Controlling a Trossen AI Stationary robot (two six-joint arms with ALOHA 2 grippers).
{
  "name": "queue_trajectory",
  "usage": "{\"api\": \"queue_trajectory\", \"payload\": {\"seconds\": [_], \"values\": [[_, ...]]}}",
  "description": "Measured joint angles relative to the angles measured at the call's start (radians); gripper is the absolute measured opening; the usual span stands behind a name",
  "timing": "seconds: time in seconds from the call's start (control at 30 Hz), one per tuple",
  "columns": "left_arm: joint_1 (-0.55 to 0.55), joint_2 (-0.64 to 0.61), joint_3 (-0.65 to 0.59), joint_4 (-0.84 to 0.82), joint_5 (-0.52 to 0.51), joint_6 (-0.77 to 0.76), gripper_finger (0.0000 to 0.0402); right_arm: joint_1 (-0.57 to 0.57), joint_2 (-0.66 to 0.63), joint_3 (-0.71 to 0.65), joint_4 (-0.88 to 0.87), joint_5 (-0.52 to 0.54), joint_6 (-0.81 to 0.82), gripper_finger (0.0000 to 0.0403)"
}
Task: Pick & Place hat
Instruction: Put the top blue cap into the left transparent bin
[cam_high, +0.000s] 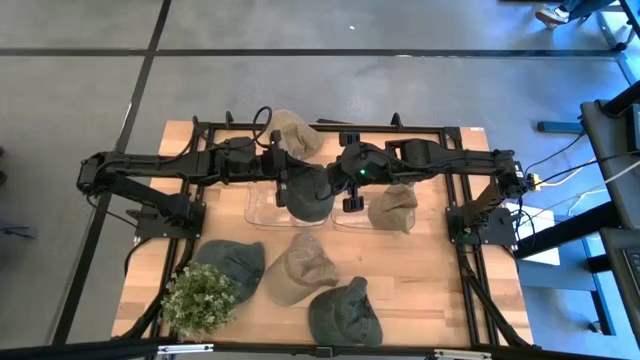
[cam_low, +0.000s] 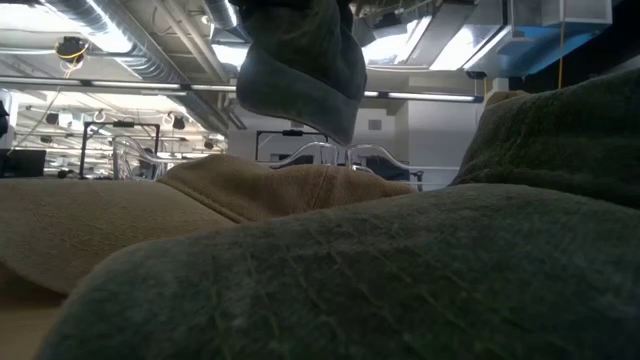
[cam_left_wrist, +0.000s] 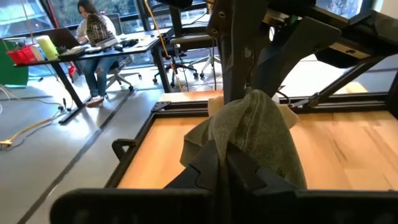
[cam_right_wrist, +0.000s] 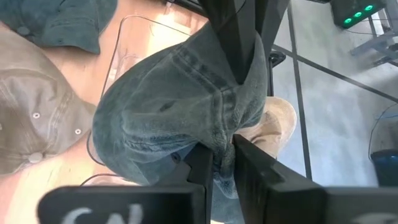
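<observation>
A dark grey-green hat (cam_high: 312, 196) hangs between my two grippers above the clear trays at the table's middle. In the low view it (cam_low: 300, 60) is lifted clear of everything. My left gripper (cam_high: 287, 185) comes at it from the left and is shut on it (cam_left_wrist: 255, 134). My right gripper (cam_high: 345, 190) comes from the right and is part open around the same hat (cam_right_wrist: 174, 112). Each wrist view shows the other arm's fingers on the far side of the hat. My left gripper pinches a bunched fold of the hat's cloth (cam_left_wrist: 233, 146) between its two fingers, coming level from the table's left. The hat bulges beyond the fingers, clear of the table. My right gripper has the hat's gathered edge (cam_right_wrist: 217, 134) between its part-open fingers, from the table's right. The crown bulges past the fingers, and nothing supports it from below.
A tan hat (cam_high: 296, 130) lies at the far edge, and another tan hat (cam_high: 393, 208) sits in the right clear tray (cam_high: 345, 222). Near side: a dark green hat (cam_high: 232, 262), a tan hat (cam_high: 300, 266), another dark green hat (cam_high: 345, 313), a potted plant (cam_high: 200, 298).
</observation>
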Motion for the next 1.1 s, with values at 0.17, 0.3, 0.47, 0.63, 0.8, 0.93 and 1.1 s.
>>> {"api": "queue_trajectory", "payload": {"seconds": [0.17,0.3,0.47,0.63,0.8,0.93,1.1], "values": [[0.002,-0.002,0.0,-0.002,0.07,0.021,0.0004,0.0,-0.004,0.0,-0.015,-0.004,0.008,0.0091],[0.002,-0.015,0.0,-0.003,0.182,0.013,0.0003,-0.001,-0.032,0.0,-0.037,-0.007,0.026,0.0147],[0.031,-0.042,0.0,0.004,0.326,-0.031,0.0003,-0.014,-0.105,0.0,-0.066,-0.072,0.027,0.0188],[0.08,-0.051,0.0,0.045,0.595,-0.138,0.0003,-0.085,-0.168,0.001,-0.07,-0.374,0.078,0.0192],[0.088,-0.039,0.0,0.132,0.699,-0.171,0.0003,-0.15,-0.152,0.002,-0.039,-0.674,0.087,0.0192],[0.089,-0.039,0.0,0.144,0.7,-0.171,0.0003,-0.165,-0.113,0.001,-0.036,-0.757,0.083,0.0192],[0.086,-0.039,0.0,0.159,0.705,-0.171,0.0003,-0.172,-0.071,0.001,-0.025,-0.79,0.078,0.0192]]}}
